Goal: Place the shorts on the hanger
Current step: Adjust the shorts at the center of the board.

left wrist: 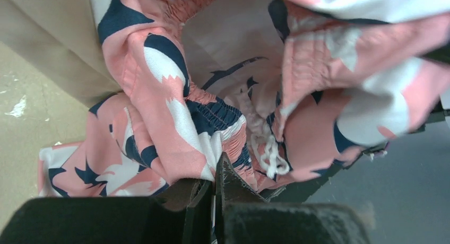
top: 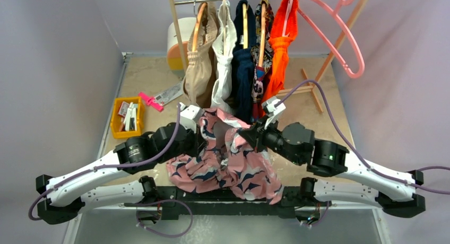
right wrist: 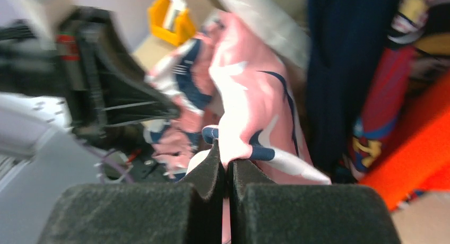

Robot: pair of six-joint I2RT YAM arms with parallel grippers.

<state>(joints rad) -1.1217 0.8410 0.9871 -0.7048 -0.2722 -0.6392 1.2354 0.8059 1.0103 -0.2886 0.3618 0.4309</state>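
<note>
The pink shorts (top: 225,162) with navy and white swirls hang between my two arms above the table's near edge. My left gripper (top: 199,132) is shut on the gathered waistband; in the left wrist view its jaws (left wrist: 216,172) pinch the shorts (left wrist: 159,106), whose white drawstring (left wrist: 268,151) dangles inside. My right gripper (top: 249,133) is shut on the other side of the shorts; in the right wrist view the fabric (right wrist: 249,111) sits between its closed fingertips (right wrist: 227,162). The empty pink hanger (top: 331,29) hangs tilted at the right end of the rail.
A wooden rack (top: 178,21) holds a beige garment (top: 200,63), white and navy pieces, a patterned one and an orange garment (top: 278,53). A yellow bin (top: 127,116) and a pink tool (top: 151,102) lie at the left. The rack's leg (top: 313,93) slants across the right.
</note>
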